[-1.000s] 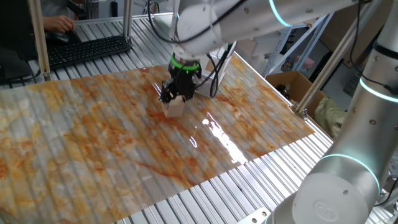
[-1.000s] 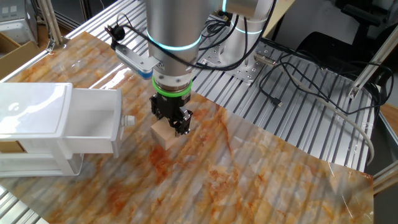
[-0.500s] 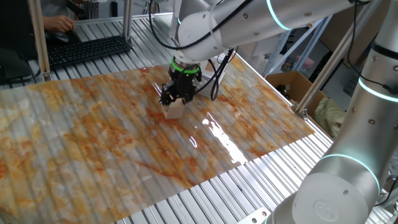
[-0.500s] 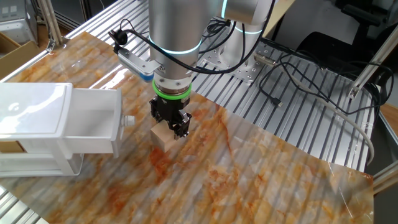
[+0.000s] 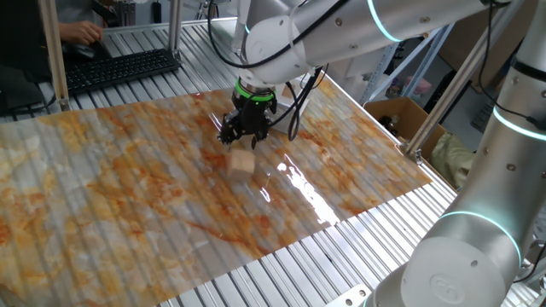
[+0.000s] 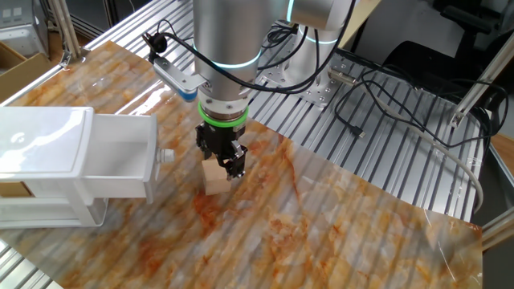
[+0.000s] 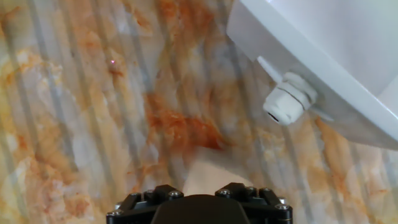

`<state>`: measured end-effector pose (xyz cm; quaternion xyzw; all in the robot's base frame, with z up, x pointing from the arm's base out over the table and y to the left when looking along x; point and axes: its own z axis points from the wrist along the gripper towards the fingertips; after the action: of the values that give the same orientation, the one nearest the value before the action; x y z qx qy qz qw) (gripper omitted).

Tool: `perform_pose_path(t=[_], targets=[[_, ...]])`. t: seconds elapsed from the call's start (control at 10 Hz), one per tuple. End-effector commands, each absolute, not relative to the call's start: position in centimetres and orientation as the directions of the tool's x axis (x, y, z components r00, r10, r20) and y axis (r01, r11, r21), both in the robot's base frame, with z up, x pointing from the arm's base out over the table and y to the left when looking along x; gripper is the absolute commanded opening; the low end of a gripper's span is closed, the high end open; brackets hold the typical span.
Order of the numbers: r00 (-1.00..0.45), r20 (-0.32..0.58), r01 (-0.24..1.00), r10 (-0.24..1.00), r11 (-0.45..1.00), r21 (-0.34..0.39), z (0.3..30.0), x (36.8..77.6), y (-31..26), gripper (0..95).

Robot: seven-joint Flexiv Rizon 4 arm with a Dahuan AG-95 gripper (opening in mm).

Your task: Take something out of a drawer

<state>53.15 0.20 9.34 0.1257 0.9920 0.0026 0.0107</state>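
Observation:
The tan wooden cube is falling towards the marbled table mat, just below my gripper and apart from it. In the other fixed view the cube is under the fingertips of the gripper, right of the drawer unit. The gripper is open and holds nothing. The clear plastic drawer unit with its white top stands at the left, its drawer pulled out with a white knob. In the hand view the cube is a blur just ahead of the hand, and the drawer front and knob are at the upper right.
A keyboard and a person's hand lie beyond the table's far left. A cardboard box stands off the right edge. Cables run over the slatted metal frame behind the arm's base.
The cube was held in the gripper just above the mat; now it has left the fingers and is falling towards the mat. The gripper has come down slightly.

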Motion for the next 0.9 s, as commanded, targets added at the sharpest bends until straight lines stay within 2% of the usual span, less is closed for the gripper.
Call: perform_pose_path(t=[0.1, 0.9], targets=[[-0.971, -0.017, 0.24, 0.24, 0.971, 0.0, 9.6, 53.0, 0.4, 76.0], [-0.974, -0.008, 0.228, 0.228, 0.974, 0.01, 11.4, 52.4, 1.0, 76.0]])
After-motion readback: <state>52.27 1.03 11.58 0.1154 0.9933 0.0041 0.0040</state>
